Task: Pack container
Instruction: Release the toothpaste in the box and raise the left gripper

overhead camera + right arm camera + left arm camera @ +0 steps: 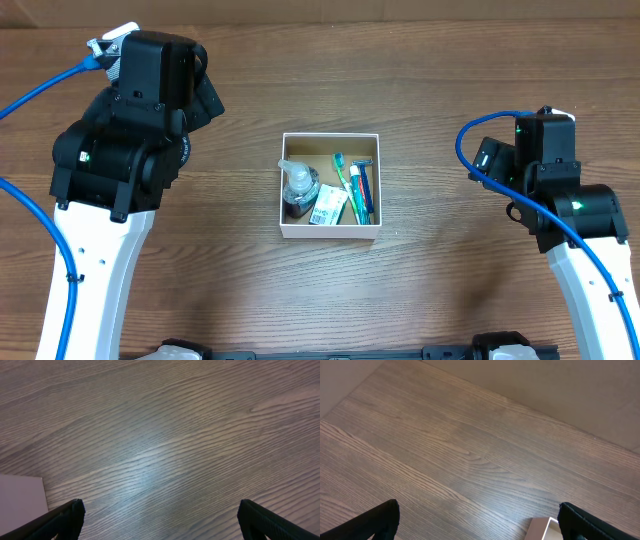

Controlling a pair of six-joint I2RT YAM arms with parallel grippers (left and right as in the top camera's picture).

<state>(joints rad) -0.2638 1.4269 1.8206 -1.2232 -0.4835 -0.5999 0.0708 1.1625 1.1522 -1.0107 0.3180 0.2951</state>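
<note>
The container (330,232), a small square white-walled box with a brown inside, sits at the middle of the table. It holds a clear pump bottle (299,190), a printed packet (328,208), a green toothbrush and a blue razor (357,186). My left gripper (480,527) is open over bare wood, up and left of the box, with a corner of the container (542,529) by its right finger (585,522). My right gripper (160,525) is open and empty to the right of the box. The container's white wall (20,502) shows at the right wrist view's left edge.
The left arm (125,150) stands over the table's upper left and the right arm (555,190) over its right side, each trailing a blue cable (40,90). A wall (560,390) rises behind the table's far edge.
</note>
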